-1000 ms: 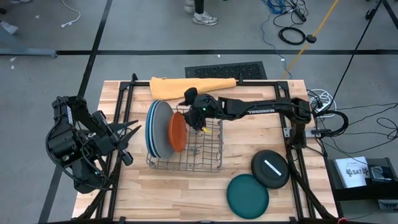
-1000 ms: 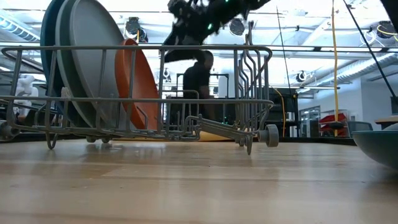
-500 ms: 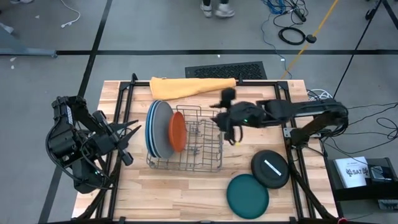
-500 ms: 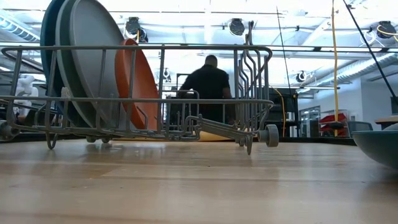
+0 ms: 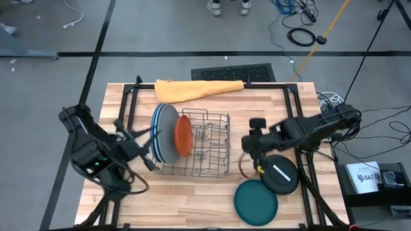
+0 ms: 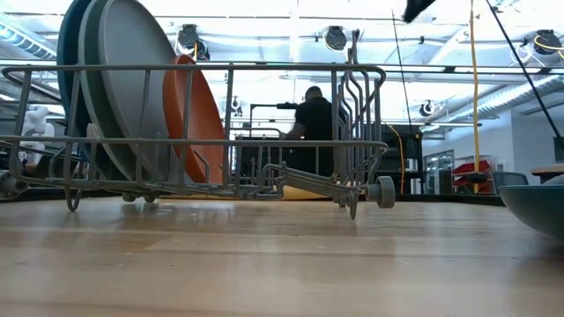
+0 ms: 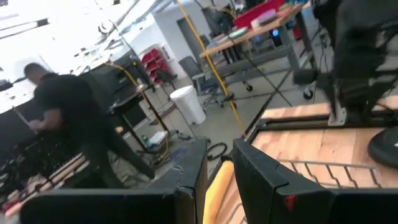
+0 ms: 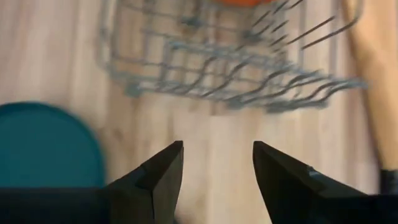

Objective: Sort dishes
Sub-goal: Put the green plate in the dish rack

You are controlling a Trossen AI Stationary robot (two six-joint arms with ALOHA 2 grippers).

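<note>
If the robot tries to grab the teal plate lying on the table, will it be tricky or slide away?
Probably tricky. The teal plate lies flat on the wooden table, so a claw would likely struggle to get under its low rim. It looks smooth and stiff, so a push would probably make it slide, not bend or roll.

One camera hangs high above, facing straight down on the whole pale wooden table (image 5: 192, 192), with the grey wire dish rack (image 5: 202, 144) near mid-frame. A second sits at tabletop height, close to that rack (image 6: 220, 132), looking level through its wires into the room. Each wrist camera looks past its own dark fingers: the right one down onto the rack (image 8: 230, 68) and tabletop, the left one out across the table's edge into the room.
</note>
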